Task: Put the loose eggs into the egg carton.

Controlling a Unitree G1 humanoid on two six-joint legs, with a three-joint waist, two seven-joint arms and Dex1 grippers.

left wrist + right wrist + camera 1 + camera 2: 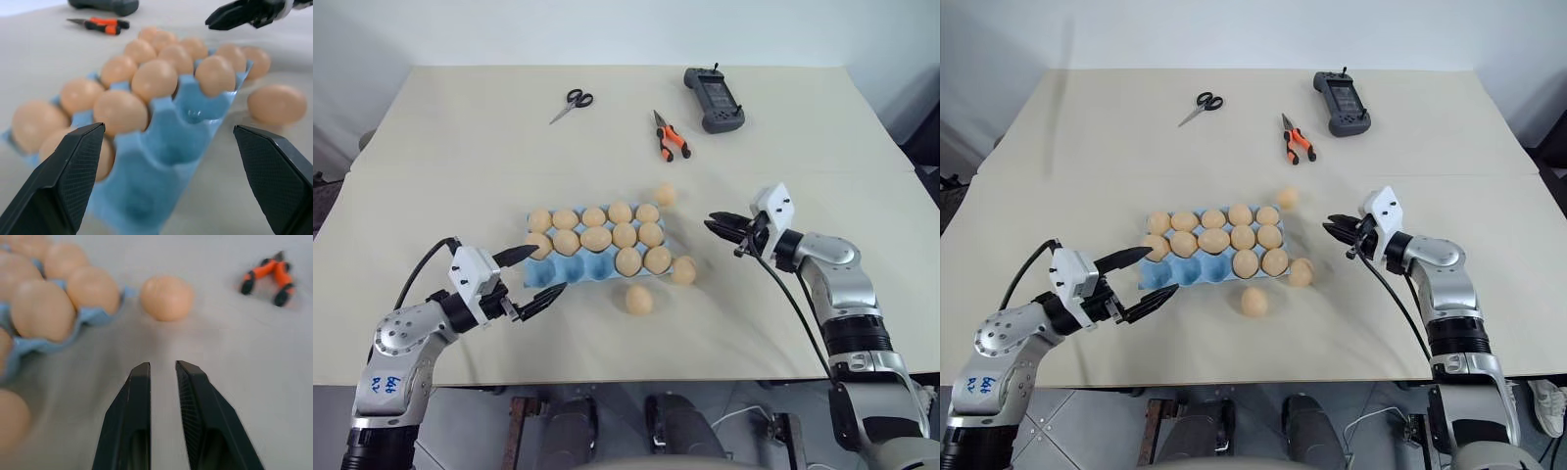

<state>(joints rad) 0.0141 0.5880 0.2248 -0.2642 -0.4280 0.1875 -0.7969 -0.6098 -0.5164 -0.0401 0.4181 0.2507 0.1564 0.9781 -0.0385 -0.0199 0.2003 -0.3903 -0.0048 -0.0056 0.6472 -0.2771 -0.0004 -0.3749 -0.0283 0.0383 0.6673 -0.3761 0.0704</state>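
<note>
The light blue egg carton (570,271) lies at the table's middle, its two far rows full and two eggs in the near row's right cups. One loose egg (664,194) rests beyond the carton's far right corner. Another egg (683,269) touches its right end, and a third egg (639,299) lies in front. My left gripper (548,269) is open at the carton's near left corner, with the empty cups (166,147) just ahead. My right gripper (712,223) hangs right of the carton, shut on nothing and pointing toward the far egg (167,297).
Scissors (572,103), orange-handled pliers (670,137) and a dark grey handheld controller (713,98) lie at the back of the table. The table's front edge runs beneath both arms.
</note>
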